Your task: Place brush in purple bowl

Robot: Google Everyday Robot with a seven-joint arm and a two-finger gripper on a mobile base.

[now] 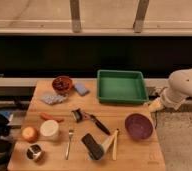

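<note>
Brush (98,125) lies flat near the middle of the desk (139,156), its black handle slanting toward the purple bowl (138,126), which sits apart from it by the desk's right edge. The hand (155,104) hangs just off that right edge, beyond the bowl, spread wide and holding nothing.

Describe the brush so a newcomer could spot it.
On the wooden table, in front of the green tray, left of the purple bowl, lies the brush, far from the gripper off the table's right edge. Unlike the wide black block beside it, it is slim, with a tapering black handle.
</note>
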